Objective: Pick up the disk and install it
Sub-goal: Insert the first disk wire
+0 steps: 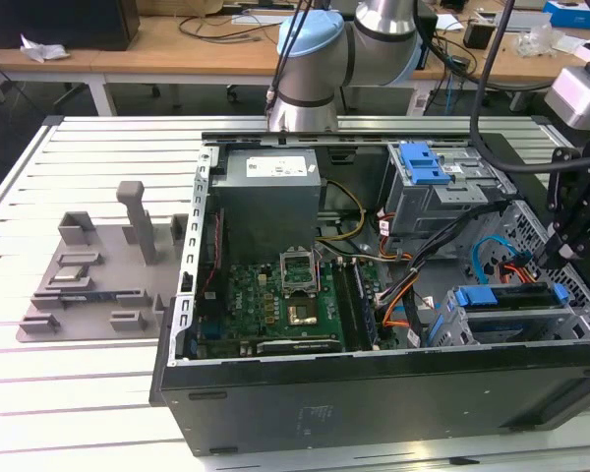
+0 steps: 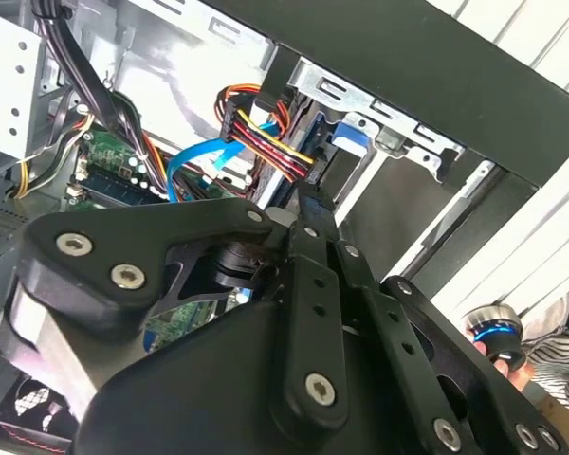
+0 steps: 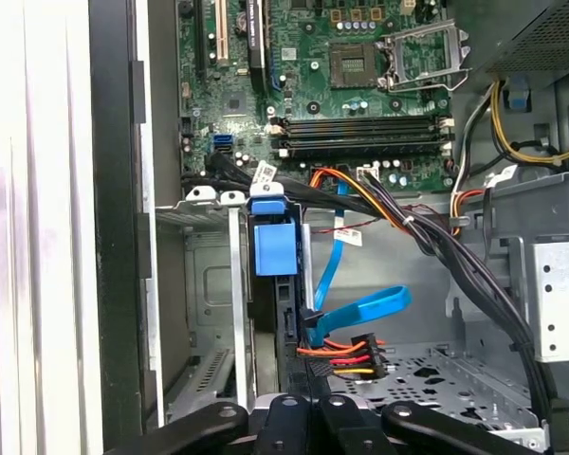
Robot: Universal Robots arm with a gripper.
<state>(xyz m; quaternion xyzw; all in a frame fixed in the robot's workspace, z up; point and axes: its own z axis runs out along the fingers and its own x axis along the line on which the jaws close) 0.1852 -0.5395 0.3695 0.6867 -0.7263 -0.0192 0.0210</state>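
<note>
1. The step in hand is judged to be the end of the install. The disk (image 1: 506,313) is not carried in the air but sits in the drive cage (image 1: 580,329) at the lower right of the exterior view, inside the open computer case (image 1: 374,393).
2. The disk is seen lying flat in the cage, with its blue bracket (image 1: 501,295) along its upper edge. In the first wrist view the same blue bracket (image 3: 272,248) is met end-on, left of centre, within the metal rails of the cage.
3. The hand (image 1: 554,254) is found at the right edge of the exterior view, just above the right end of the blue bracket and very near it. Contact cannot be confirmed.
4. Whether the hand is open or closed cannot be told. In both wrist views mostly its black linkage is shown, at the bottom of the first wrist view (image 3: 303,422) and across the lower half of the second (image 2: 308,223).
5. A blue flat cable (image 3: 360,311) and a plug with orange and red wires (image 3: 346,353) are seen just beside the disk's end, near the hand.
6. If seating is still incomplete, a straight push along the rails would be called for, with the cables kept clear. This is a judgement only.
7. The motherboard (image 1: 275,305) lies well apart, toward the centre-left of the case.
</note>
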